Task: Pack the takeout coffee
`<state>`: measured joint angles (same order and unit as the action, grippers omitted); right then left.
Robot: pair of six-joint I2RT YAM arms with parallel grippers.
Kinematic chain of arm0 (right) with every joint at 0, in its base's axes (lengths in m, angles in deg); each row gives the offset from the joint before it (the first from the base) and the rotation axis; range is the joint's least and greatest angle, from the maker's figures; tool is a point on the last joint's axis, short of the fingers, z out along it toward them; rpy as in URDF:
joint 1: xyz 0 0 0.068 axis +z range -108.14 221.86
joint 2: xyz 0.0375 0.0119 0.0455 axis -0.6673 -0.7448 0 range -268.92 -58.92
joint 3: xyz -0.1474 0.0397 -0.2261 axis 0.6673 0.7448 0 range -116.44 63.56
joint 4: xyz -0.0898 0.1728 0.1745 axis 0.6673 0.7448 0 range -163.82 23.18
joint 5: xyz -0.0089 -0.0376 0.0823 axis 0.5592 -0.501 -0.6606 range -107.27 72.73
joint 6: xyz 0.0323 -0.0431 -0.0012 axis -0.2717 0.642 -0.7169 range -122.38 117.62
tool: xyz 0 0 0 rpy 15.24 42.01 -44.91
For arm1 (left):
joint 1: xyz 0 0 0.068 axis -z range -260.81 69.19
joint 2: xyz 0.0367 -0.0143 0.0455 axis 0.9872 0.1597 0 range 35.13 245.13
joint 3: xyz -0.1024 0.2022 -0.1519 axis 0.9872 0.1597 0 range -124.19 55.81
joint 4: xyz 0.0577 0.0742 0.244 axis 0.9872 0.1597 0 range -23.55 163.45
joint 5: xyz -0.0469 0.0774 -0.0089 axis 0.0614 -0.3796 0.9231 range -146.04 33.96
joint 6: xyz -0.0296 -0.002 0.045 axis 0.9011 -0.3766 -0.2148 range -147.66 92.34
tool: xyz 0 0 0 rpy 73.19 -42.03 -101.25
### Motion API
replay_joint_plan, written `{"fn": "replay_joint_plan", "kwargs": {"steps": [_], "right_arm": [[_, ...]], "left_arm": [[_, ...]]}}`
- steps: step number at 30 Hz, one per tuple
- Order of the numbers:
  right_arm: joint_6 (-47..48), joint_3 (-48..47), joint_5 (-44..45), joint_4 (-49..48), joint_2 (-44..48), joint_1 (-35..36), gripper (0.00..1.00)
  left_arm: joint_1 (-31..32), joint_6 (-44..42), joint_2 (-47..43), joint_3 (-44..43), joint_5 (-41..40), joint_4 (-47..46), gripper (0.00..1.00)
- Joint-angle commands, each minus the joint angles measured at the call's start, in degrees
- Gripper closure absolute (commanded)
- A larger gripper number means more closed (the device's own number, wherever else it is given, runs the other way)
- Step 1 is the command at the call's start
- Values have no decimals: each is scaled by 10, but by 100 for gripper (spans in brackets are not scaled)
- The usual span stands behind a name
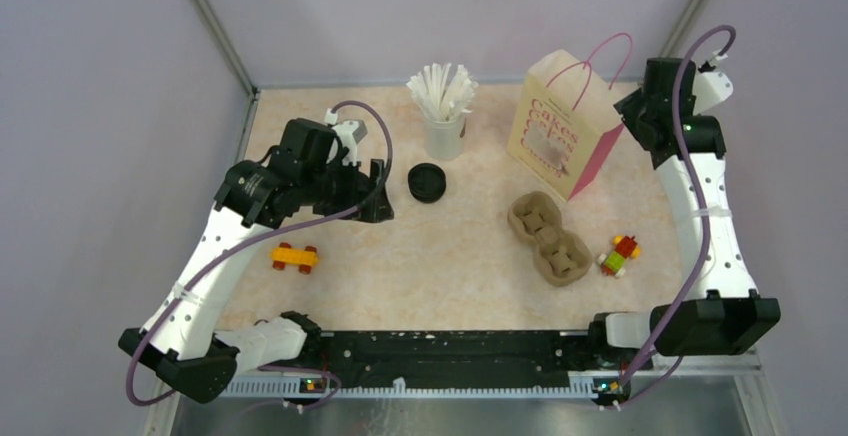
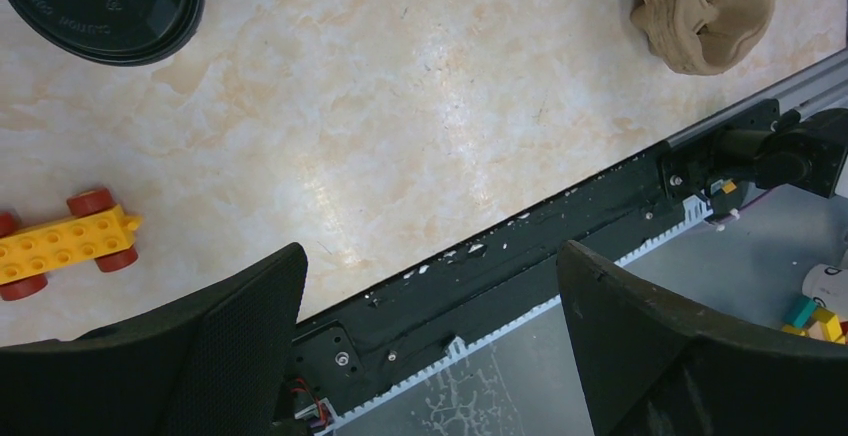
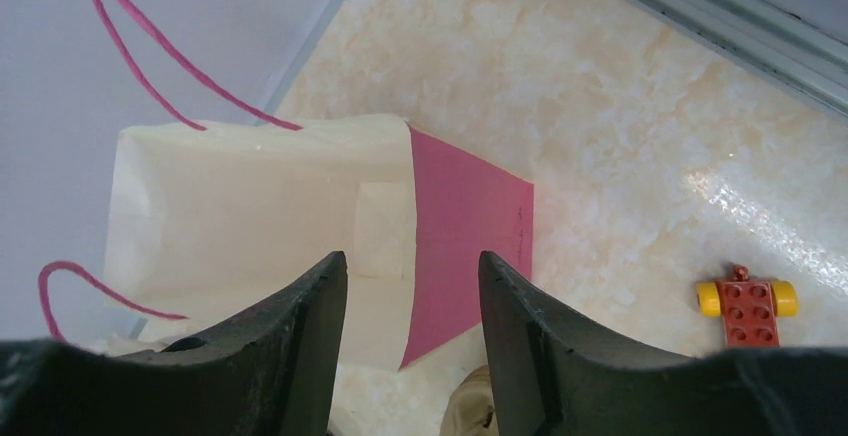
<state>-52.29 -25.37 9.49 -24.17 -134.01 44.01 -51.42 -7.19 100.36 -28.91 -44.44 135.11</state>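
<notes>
Left claw (image 2: 430,256), wide at the cup's (image 1: 427,183) 9 o'clock, is well above it; right claw (image 3: 410,261) half-open over bag (image 3: 465,226) rim

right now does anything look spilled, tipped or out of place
Nothing spilled or tipped. Two toys look out of place: a yellow brick car on the left, a red brick car beside the cup carrier.

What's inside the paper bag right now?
Only bare cream lining shows inside the paper bag, nothing packed in view. Its near bottom is covered by the bag's own pink side.
</notes>
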Motion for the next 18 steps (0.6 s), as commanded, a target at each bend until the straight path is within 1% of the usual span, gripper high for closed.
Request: {"fn": "replay_joint_plan", "kwargs": {"steps": [1, 3, 7, 12, 14, 15, 17, 18], "right_arm": [[21, 6, -70, -60, -18, -43, 50], [15, 2, -74, -44, -32, -46, 50], [16, 29, -80, -78, -33, -47, 51], [22, 29, -97, -91, -62, -48, 54], [26, 30, -103, -92, -67, -48, 59], [31, 29, -103, -92, -68, -48, 64], [45, 26, -101, -94, -69, -48, 78], [53, 23, -98, -93, -70, -48, 82]], "left_arm": [[2, -9, 1, -10, -28, -10, 1], [2, -5, 3, -7, -33, -11, 1], [2, 5, 4, -5, -38, -15, 1], [2, 15, 3, 0, -45, -15, 1], [2, 19, 4, -1, -49, -14, 1], [2, 21, 5, -2, -51, -14, 1], [2, 25, 6, -5, -55, -10, 1], [2, 26, 7, -7, -55, -9, 1]]}}
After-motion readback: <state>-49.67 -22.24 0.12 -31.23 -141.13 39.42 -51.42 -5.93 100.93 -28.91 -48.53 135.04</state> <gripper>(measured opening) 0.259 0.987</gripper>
